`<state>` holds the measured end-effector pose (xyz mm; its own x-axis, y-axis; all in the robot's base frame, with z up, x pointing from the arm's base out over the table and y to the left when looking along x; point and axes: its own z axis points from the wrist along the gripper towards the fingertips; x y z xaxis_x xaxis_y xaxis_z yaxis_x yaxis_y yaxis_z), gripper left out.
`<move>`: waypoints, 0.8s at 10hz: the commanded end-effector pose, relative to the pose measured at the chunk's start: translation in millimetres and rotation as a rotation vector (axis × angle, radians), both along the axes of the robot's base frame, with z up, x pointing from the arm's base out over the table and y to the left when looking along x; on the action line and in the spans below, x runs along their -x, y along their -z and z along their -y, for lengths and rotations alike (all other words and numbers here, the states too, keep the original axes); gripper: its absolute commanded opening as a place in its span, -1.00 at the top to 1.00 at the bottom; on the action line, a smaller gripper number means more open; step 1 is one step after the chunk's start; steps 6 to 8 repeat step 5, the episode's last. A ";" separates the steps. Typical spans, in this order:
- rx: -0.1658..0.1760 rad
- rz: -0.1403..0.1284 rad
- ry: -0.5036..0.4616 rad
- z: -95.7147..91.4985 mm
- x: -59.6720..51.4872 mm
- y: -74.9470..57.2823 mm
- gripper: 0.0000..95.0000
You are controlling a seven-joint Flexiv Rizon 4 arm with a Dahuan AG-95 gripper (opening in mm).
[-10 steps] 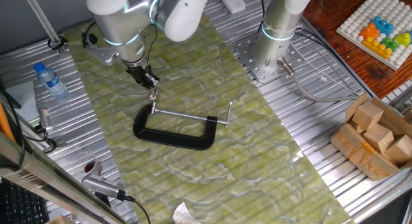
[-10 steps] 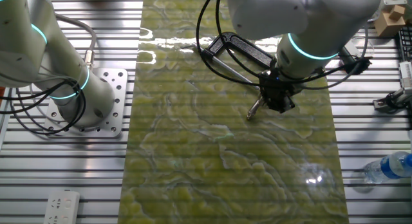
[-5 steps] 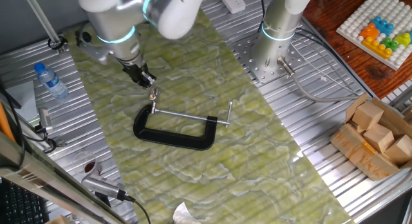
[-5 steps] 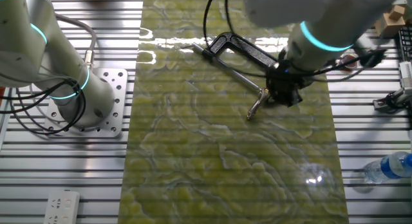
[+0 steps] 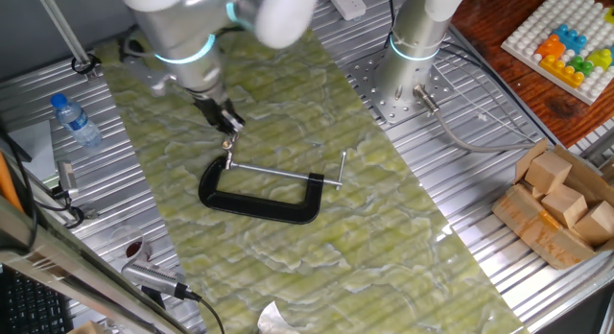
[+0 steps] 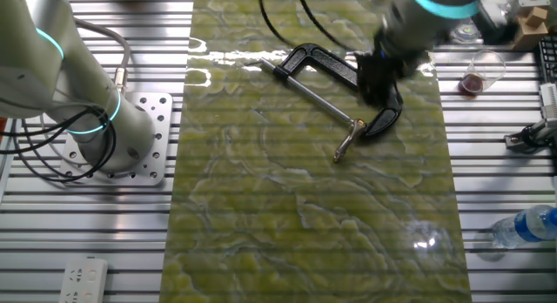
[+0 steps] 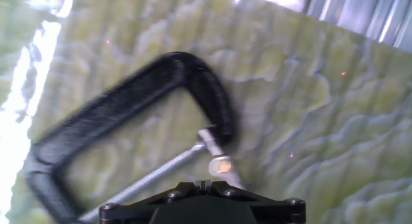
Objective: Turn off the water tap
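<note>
Currently: water tap [image 5: 259, 190], flat on green mat [image 5: 384, 228]. Gripper [image 5: 227, 123] above winged handle [image 7: 221, 165]; jaw state I cannot tell. I'd centre over handle, descend squarely, then twist.

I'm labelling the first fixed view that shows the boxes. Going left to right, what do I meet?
Clear bottle with blue cap → hand → black C-clamp → silver arm base → cardboard boxes.
</note>
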<state>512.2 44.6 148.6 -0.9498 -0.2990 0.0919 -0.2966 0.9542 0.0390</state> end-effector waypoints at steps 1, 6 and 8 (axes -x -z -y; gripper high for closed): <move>0.003 -0.004 0.070 -22.1 8.8 -10.1 1.00; -0.014 0.000 0.043 -26.7 21.7 -14.1 1.00; -0.014 0.000 0.043 -26.7 21.7 -14.1 1.00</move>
